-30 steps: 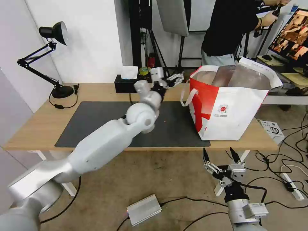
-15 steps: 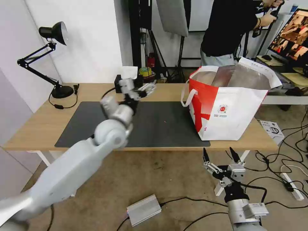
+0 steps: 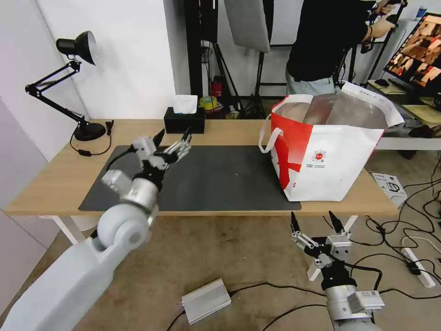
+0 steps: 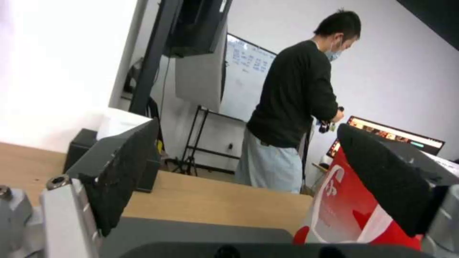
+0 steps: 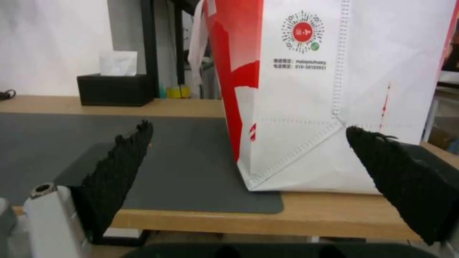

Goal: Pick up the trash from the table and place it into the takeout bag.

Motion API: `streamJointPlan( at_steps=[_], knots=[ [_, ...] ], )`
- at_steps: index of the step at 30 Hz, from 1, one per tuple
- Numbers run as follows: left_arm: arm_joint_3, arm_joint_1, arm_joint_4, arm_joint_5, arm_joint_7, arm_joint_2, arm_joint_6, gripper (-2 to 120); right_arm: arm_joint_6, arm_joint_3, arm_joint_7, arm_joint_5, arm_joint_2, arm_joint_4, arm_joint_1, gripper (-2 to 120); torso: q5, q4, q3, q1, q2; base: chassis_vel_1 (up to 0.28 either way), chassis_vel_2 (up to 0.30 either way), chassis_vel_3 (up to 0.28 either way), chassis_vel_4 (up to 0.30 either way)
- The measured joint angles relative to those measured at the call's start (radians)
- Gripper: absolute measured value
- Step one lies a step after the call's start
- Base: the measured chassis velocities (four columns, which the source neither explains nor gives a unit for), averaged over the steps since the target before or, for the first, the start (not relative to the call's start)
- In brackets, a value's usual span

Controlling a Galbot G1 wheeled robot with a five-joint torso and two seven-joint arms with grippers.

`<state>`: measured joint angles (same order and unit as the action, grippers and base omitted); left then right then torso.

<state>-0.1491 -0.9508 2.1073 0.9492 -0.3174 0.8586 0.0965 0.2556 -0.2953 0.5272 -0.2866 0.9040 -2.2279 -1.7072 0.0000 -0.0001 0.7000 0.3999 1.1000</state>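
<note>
- The left gripper (image 3: 172, 136) hangs over the far left part of the dark mat (image 3: 220, 181), at about 10 o'clock from the mat's middle, with its fingers spread wide and nothing between them.
- In the left wrist view the two black pads (image 4: 122, 172) stand well apart, with bare desk and the bag's red corner (image 4: 344, 211) seen between them.
- The right gripper (image 3: 316, 221) sits low in front of the table's near edge, at about 4 o'clock from the mat's middle, its fingers open wide and empty.
- The right wrist view looks across the table (image 5: 335, 215) at the side of the bag (image 5: 306, 89), with both black fingers (image 5: 119, 168) held far apart.
- The takeout bag (image 3: 330, 156) stands upright on the right end of the table (image 3: 50, 184), at 3 o'clock from the mat's middle, its mouth open and silver lining showing; its near corner rests on the mat's right edge.
- A black tissue box (image 3: 184, 120) sits at the table's far edge, at about 1 o'clock from the left gripper.
- A black desk lamp (image 3: 76, 87) stands at the far left corner.
</note>
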Motion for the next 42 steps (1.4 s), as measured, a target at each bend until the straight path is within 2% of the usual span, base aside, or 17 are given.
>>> streamJointPlan(
  at_steps=[2,4,7,8,9,12,14,16,18,19,20,25,32,34,35,42],
  knots=[
    [-0.048,-0.074,0.040,-0.041,0.009,0.001,0.003,100,0.000,0.000,0.000,0.000,0.000,0.000,0.000,100,0.0000,0.0000,0.000,0.000,0.000,0.000,0.000,0.000,0.000],
    [-0.062,-0.095,0.050,-0.052,0.014,0.002,0.005,100,0.000,0.000,0.000,0.000,0.000,0.000,0.000,100,0.0001,0.0000,0.000,0.000,0.000,0.000,0.000,0.000,0.000],
    [-0.171,-0.241,0.117,-0.110,0.049,0.024,0.016,100,0.000,0.000,0.000,0.000,0.000,0.000,0.000,100,0.0002,-0.0001,0.000,0.000,0.000,0.000,0.000,0.000,0.000],
    [-0.171,-0.241,0.117,-0.110,0.049,0.024,0.016,100,0.000,0.000,0.000,0.000,0.000,0.000,0.000,100,0.0002,-0.0001,0.000,0.000,0.000,0.000,0.000,0.000,0.000],
    [-0.218,-0.317,0.141,-0.140,0.071,0.043,0.025,100,0.000,0.000,0.000,0.000,0.000,0.000,0.000,100,0.0001,0.0001,0.000,0.000,0.000,0.000,0.000,0.000,0.000],
    [-0.285,-0.459,0.164,-0.219,0.114,0.105,0.057,100,0.000,0.000,0.000,0.000,0.000,0.000,0.000,100,-0.0001,0.0003,0.000,0.000,0.000,0.000,0.000,0.000,0.000],
    [-0.294,-0.485,0.168,-0.236,0.120,0.120,0.063,100,0.000,0.000,0.000,0.000,0.000,0.000,0.000,100,-0.0001,0.0001,0.000,0.000,0.000,0.000,0.000,0.000,0.000],
    [-0.323,-0.575,0.178,-0.304,0.128,0.187,0.099,100,0.000,0.000,0.000,0.000,0.000,0.000,0.000,100,0.0001,0.0001,0.000,0.000,0.000,0.000,0.000,0.000,0.000],
    [-0.323,-0.575,0.178,-0.304,0.128,0.187,0.099,100,0.000,0.000,0.000,0.000,0.000,0.000,0.000,100,0.0001,0.0001,0.000,0.000,0.000,0.000,0.000,0.000,0.000],
    [-0.342,-0.642,0.181,-0.375,0.129,0.242,0.134,100,0.000,0.000,0.000,0.000,0.000,0.000,0.000,100,0.0001,0.0002,0.000,0.000,0.000,0.000,0.000,0.000,0.000],
    [-0.348,-0.669,0.180,-0.415,0.129,0.266,0.158,100,0.000,0.000,0.000,0.000,0.000,0.000,0.000,100,0.0001,0.0002,0.000,0.000,0.000,0.000,0.000,0.000,0.000],
    [-0.356,-0.734,0.176,-0.518,0.128,0.327,0.206,100,0.000,0.000,0.000,0.000,0.000,0.000,0.000,100,0.0002,0.0001,0.000,0.000,0.000,0.000,0.000,0.000,0.000],
    [-0.357,-0.776,0.165,-0.631,0.109,0.376,0.232,100,0.000,0.000,0.000,0.000,0.000,0.000,0.000,100,0.0001,0.0000,0.000,0.000,0.000,0.000,0.000,0.000,0.000],
    [-0.356,-0.792,0.156,-0.664,0.096,0.390,0.248,100,0.000,0.000,0.000,0.000,0.000,0.000,0.000,100,0.0002,0.0000,0.000,0.000,0.000,0.000,0.000,0.000,0.000],
    [-0.352,-0.824,0.139,-0.725,0.080,0.419,0.278,100,0.000,0.000,0.000,0.000,0.000,0.000,0.000,100,0.0001,0.0001,0.000,0.000,0.000,0.000,0.000,0.000,0.000],
    [-0.326,-0.865,0.096,-0.812,0.075,0.487,0.331,100,0.000,0.000,0.000,0.000,0.000,0.000,0.000,100,0.0000,0.0001,0.000,0.000,0.000,0.000,0.000,0.000,0.000]
  ],
)
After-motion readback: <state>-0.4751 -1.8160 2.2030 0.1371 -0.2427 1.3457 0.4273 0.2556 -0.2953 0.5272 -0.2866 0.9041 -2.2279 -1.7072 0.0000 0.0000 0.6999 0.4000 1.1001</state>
